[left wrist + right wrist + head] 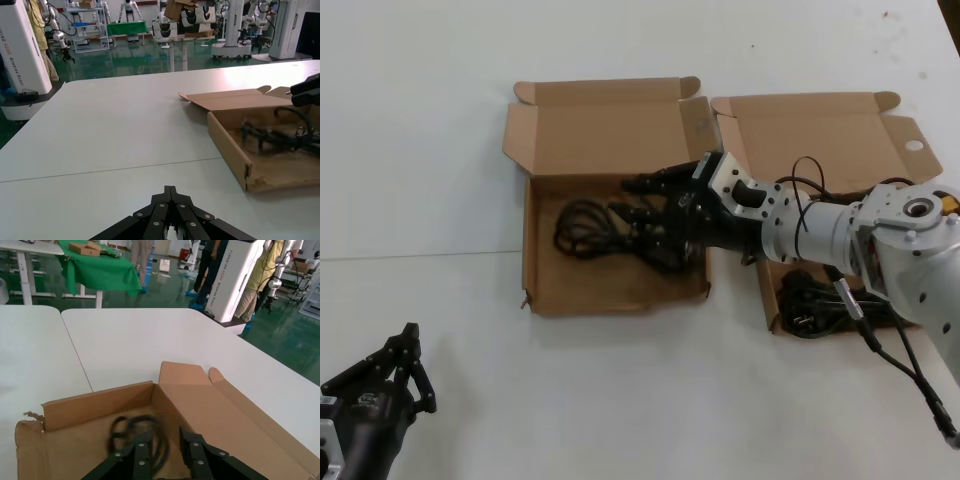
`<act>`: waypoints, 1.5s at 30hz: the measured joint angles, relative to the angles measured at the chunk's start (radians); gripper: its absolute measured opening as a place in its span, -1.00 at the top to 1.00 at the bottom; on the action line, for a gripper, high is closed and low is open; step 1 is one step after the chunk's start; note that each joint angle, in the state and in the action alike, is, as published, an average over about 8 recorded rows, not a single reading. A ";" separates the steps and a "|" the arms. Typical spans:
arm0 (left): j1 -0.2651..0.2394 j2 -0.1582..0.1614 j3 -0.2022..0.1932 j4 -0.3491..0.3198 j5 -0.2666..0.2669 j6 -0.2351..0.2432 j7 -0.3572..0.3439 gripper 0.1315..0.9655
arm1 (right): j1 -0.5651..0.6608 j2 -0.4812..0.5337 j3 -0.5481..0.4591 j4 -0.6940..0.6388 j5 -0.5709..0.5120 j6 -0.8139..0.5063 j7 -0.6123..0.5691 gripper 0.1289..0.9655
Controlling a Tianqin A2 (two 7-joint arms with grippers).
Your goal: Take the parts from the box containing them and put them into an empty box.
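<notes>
The brown box with the ragged low front wall (610, 290) lies at centre, lid folded back. A bundle of black cable (582, 228) lies in it. My right gripper (642, 205) reaches over this box from the right, its jaws apart above the cable. In the right wrist view the gripper (165, 437) straddles the blurred cable (135, 425) without clamping it. The box with the punched hole (915, 145) in its flap stands to the right, with more black cable (815, 305) in it, partly hidden by my right arm. My left gripper (408, 335) is shut and parked at the near left.
The two boxes stand side by side on a white table (440, 150), their lids touching. The left wrist view shows the ragged box's side wall (227, 145) beyond my shut left gripper (170, 189). A table seam (420, 255) runs left of the boxes.
</notes>
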 joint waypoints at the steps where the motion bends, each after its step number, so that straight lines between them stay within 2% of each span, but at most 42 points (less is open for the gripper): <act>1: 0.000 0.000 0.000 0.000 0.000 0.000 0.000 0.94 | 0.000 -0.001 0.001 0.000 0.000 0.000 0.000 0.74; 8: 0.000 0.000 0.000 0.000 0.000 0.000 0.000 0.94 | -0.004 -0.002 0.012 0.004 0.001 -0.001 0.000 0.60; 14: 0.000 0.000 0.000 0.000 0.000 0.000 0.000 0.94 | -0.032 0.022 0.046 0.069 0.007 -0.021 0.000 0.33; 17: 0.000 0.000 0.000 0.000 0.000 0.000 0.000 0.94 | -0.061 0.044 0.080 0.132 0.013 -0.039 0.000 0.24; 23: 0.000 0.000 0.000 0.000 0.000 0.000 0.000 0.94 | -0.144 0.090 0.173 0.298 0.039 -0.074 0.000 -0.13; 34: 0.000 0.000 0.000 0.000 0.000 0.000 0.000 0.94 | -0.375 0.156 0.324 0.631 0.152 -0.050 0.000 -0.66; 38: 0.000 0.000 0.000 0.000 0.000 0.000 0.000 0.94 | -0.456 0.166 0.369 0.719 0.190 -0.029 0.000 -0.66; 45: 0.000 0.000 0.000 0.000 0.000 0.000 0.000 0.94 | -0.538 0.171 0.419 0.796 0.231 -0.008 0.000 -0.88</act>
